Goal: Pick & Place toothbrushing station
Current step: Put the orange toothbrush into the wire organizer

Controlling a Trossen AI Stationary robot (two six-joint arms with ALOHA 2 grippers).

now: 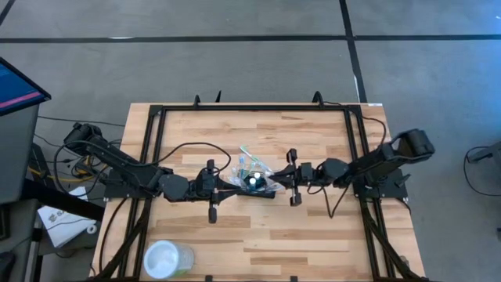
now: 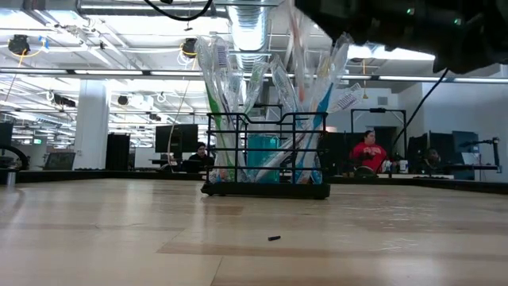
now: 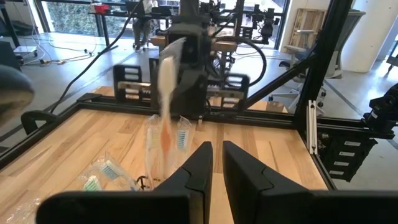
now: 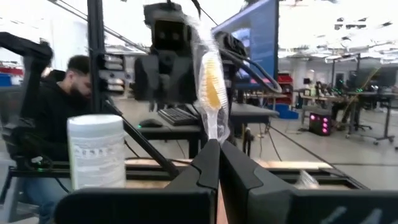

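On blond wood, boxy wire-mesh caddy (image 2: 266,155)

From above, the toothbrushing station (image 1: 255,182) sits mid-bench, its mesh walls too small to make out and partly covered by both grippers' fingers. In the low view, the wrapped toothbrushes (image 2: 238,63) run into dark arm parts at the top edge. The left wrist view blurs a wrapped toothbrush (image 3: 166,81); the whitish tub (image 1: 166,259) near the bench's front edge is wholly in view from above.
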